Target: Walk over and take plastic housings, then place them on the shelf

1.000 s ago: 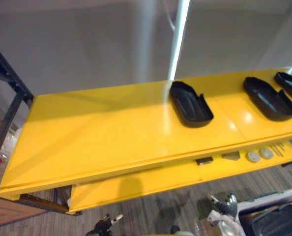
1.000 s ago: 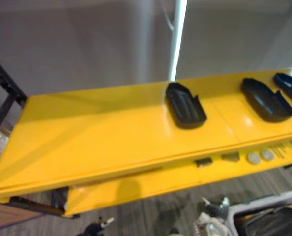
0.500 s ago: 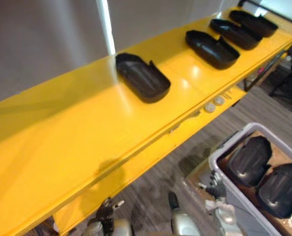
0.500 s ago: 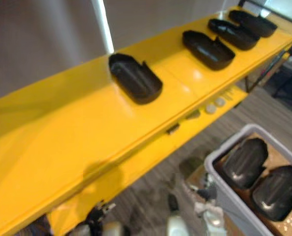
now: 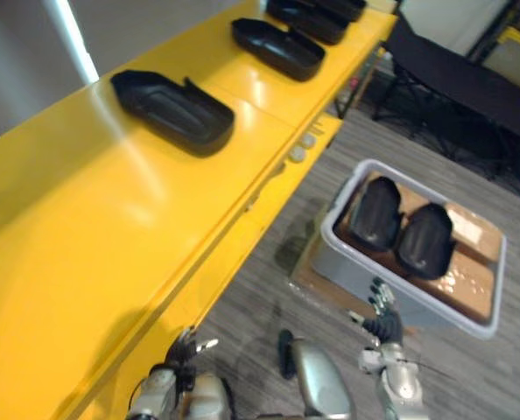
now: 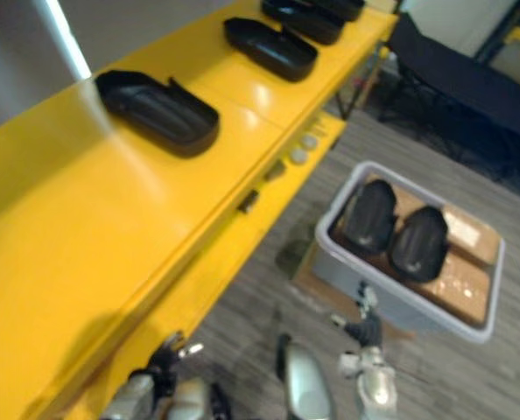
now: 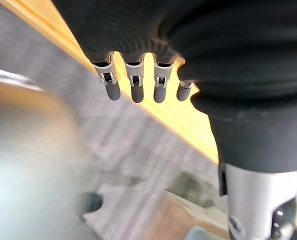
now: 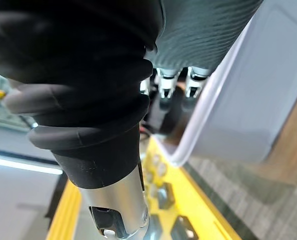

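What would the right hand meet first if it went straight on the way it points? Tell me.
Probably the near wall of the grey bin, just ahead of the right hand, fingers straight; two black housings lie inside, beyond that wall. Depth is hard to judge.

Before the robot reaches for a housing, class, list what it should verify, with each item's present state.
1. Housings in the grey bin: two, side by side. Ok.
2. Right hand free: open, empty. Ok.
3. Left hand free: open, empty. Ok.
4. Bare room on the yellow shelf: plenty beside the nearest placed housing. Ok.
5. Right hand over a housing: at the bin's near wall. Not ok.
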You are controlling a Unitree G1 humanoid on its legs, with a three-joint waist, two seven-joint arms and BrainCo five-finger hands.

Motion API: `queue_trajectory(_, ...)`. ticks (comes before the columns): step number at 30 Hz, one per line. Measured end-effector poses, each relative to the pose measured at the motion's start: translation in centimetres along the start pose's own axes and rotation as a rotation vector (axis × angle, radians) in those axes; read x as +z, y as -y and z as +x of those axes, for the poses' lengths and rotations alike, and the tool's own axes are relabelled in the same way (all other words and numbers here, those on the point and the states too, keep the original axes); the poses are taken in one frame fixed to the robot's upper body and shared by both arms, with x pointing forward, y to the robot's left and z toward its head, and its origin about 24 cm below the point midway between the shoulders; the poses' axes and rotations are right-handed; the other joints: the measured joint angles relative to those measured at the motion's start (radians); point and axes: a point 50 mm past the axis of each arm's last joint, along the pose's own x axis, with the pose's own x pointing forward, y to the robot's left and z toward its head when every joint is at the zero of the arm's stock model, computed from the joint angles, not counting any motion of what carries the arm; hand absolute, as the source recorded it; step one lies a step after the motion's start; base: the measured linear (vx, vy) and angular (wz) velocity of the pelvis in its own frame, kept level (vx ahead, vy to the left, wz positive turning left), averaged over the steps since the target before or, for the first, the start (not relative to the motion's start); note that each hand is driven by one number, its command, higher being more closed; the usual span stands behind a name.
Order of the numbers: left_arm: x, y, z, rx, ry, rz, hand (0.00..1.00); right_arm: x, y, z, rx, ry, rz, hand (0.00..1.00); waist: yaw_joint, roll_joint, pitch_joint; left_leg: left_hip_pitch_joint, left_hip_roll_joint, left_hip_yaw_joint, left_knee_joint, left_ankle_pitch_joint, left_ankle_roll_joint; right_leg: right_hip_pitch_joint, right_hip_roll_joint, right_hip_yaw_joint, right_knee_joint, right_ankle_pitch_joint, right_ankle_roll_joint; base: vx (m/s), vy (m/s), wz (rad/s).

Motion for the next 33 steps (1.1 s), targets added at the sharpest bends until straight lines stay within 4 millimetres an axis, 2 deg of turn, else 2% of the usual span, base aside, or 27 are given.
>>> queue_trajectory(2, -1.4, -1.7, -0.8, 0.055, -0.03, -0.027, 0.0, 2.7, -0.6, 2.7, 0.007, 0.115, -0.007, 0.0, 0.041, 0.0, -0.003, -0.089, 0.041, 0.012, 0.045, 0.01, -0.01, 0.029, -0.064, -0.016, -0.06, -0.014, -0.003, -0.11, -0.103, -0.66)
queue_trajectory(3, -1.7, -2.2, -1.0, 0.068, -0.038, -0.028, 0.0, 3.4, -0.5, 3.3, -0.005, 0.14, -0.01, 0.0, 0.05, -0.002, -0.004, -0.117, 0.048, 0.011, 0.061, 0.011, -0.013, 0.039, -0.077, -0.016, -0.097, -0.011, 0.001, -0.13, -0.169, -0.36)
queue_trajectory(4, -2.2, -2.8, -1.4, 0.086, -0.052, -0.024, 0.0, 4.7, -0.1, 4.3, -0.033, 0.185, -0.015, 0.0, 0.07, -0.008, -0.004, -0.171, 0.054, 0.004, 0.093, 0.013, -0.016, 0.062, -0.101, -0.016, -0.179, 0.015, 0.03, -0.1, -0.154, -0.07)
queue_trajectory(5, -2.3, -3.2, -1.5, 0.099, -0.048, -0.032, 0.0, 6.0, 0.4, 5.3, -0.069, 0.224, -0.029, 0.0, 0.078, -0.011, 0.007, -0.216, 0.055, -0.026, 0.116, 0.021, -0.028, 0.087, -0.104, -0.029, -0.258, -0.008, 0.098, -0.14, -0.221, -0.01)
queue_trajectory(6, -2.3, -3.3, -1.5, 0.108, -0.04, -0.039, 0.0, 6.5, 0.6, 5.8, -0.082, 0.236, -0.038, 0.0, 0.084, -0.006, 0.013, -0.232, 0.055, -0.035, 0.118, 0.029, -0.035, 0.087, -0.105, -0.05, -0.287, -0.012, 0.136, -0.14, -0.242, 0.03)
queue_trajectory(7, -2.5, -2.8, -1.5, 0.112, -0.03, -0.057, 0.0, 7.5, 1.0, 6.7, -0.104, 0.261, -0.053, 0.0, 0.091, 0.006, 0.031, -0.259, 0.05, -0.064, 0.113, 0.057, -0.038, 0.089, -0.102, -0.072, -0.325, -0.003, 0.202, -0.15, -0.286, -0.05)
queue_trajectory(8, -3.0, -2.2, -1.5, 0.109, -0.033, -0.079, 0.0, 8.4, 1.2, 7.4, -0.12, 0.281, -0.061, 0.0, 0.092, 0.018, 0.056, -0.264, 0.034, -0.112, 0.092, 0.089, -0.048, 0.096, -0.096, -0.073, -0.351, 0.009, 0.236, -0.1, -0.226, -0.06)
queue_trajectory(10, -3.8, -1.5, -1.7, 0.116, -0.032, -0.152, 0.0, 9.2, 1.6, 7.6, -0.144, 0.302, -0.056, 0.0, 0.091, 0.02, 0.067, -0.26, 0.01, -0.162, 0.03, 0.138, -0.075, 0.077, -0.091, -0.07, -0.364, 0.017, 0.235, -0.1, -0.181, -0.03)
queue_trajectory(12, -4.0, -1.4, -2.0, 0.118, -0.007, -0.171, 0.0, 9.9, 2.5, 7.7, -0.184, 0.323, -0.05, 0.0, 0.09, 0.013, 0.072, -0.258, -0.028, -0.215, -0.075, 0.198, -0.109, 0.038, -0.087, -0.069, -0.385, 0.032, 0.214, -0.11, -0.168, -0.09)
queue_trajectory(14, -3.9, -1.3, -2.0, 0.118, 0.009, -0.165, 0.0, 10.3, 3.1, 7.9, -0.217, 0.336, -0.033, 0.0, 0.085, 0.011, 0.074, -0.259, -0.042, -0.217, -0.123, 0.231, -0.114, 0.018, -0.091, -0.067, -0.394, 0.04, 0.203, -0.05, -0.113, -0.05)
queue_trajectory(15, -3.8, -1.0, -2.0, 0.112, 0.031, -0.162, 0.0, 11.2, 4.1, 8.3, -0.271, 0.362, 0.001, 0.0, 0.072, 0.015, 0.075, -0.259, -0.06, -0.238, -0.169, 0.262, -0.119, -0.001, -0.097, -0.065, -0.399, 0.051, 0.202, -0.05, -0.105, 0.0)
queue_trajectory(17, -3.7, -0.8, -2.0, 0.113, 0.049, -0.17, 0.0, 12.7, 4.8, 8.9, -0.317, 0.408, 0.019, 0.0, 0.056, 0.022, 0.08, -0.259, -0.068, -0.239, -0.195, 0.28, -0.122, -0.017, -0.094, -0.062, -0.396, 0.062, 0.198, -0.05, -0.084, -0.04)
queue_trajectory(21, -3.3, -0.1, -1.7, 0.091, 0.062, -0.179, 0.0, 16.0, 6.6, 10.0, -0.389, 0.513, 0.042, 0.0, 0.044, 0.042, 0.092, -0.259, -0.09, -0.245, -0.223, 0.299, -0.119, -0.023, -0.105, -0.054, -0.408, 0.088, 0.203, -0.01, 0.006, 0.0)
queue_trajectory(24, -3.1, 0.1, -1.6, 0.085, 0.067, -0.179, 0.0, 17.3, 6.6, 10.4, -0.409, 0.553, 0.056, 0.0, 0.046, 0.042, 0.097, -0.261, -0.103, -0.254, -0.233, 0.307, -0.114, -0.016, -0.111, -0.054, -0.438, 0.109, 0.208, -0.01, 0.045, 0.03)
queue_trajectory(28, -2.1, 0.2, -1.4, 0.075, 0.107, -0.146, 0.0, 17.2, 6.6, 10.0, -0.505, 0.563, 0.079, 0.0, 0.049, 0.031, 0.104, -0.258, -0.12, -0.261, -0.237, 0.311, -0.11, 0.014, -0.119, -0.059, -0.492, 0.145, 0.212, -0.01, 0.052, 0.03)
queue_trajectory(31, -0.8, -0.3, -1.5, 0.091, 0.175, -0.067, 0.0, 16.1, 6.8, 7.9, -0.595, 0.572, 0.074, 0.0, 0.045, 0.002, 0.12, -0.238, -0.117, -0.251, -0.227, 0.3, -0.118, 0.027, -0.114, -0.038, -0.506, 0.156, 0.208, -0.02, 0.05, -0.21)
queue_trajectory(33, -0.1, -0.3, -1.5, 0.087, 0.208, -0.039, 0.0, 14.6, 8.1, 6.1, -0.664, 0.554, 0.068, 0.0, 0.03, -0.019, 0.121, -0.202, -0.111, -0.232, -0.22, 0.28, -0.121, 0.059, -0.109, -0.023, -0.524, 0.163, 0.207, -0.01, 0.052, -0.4)
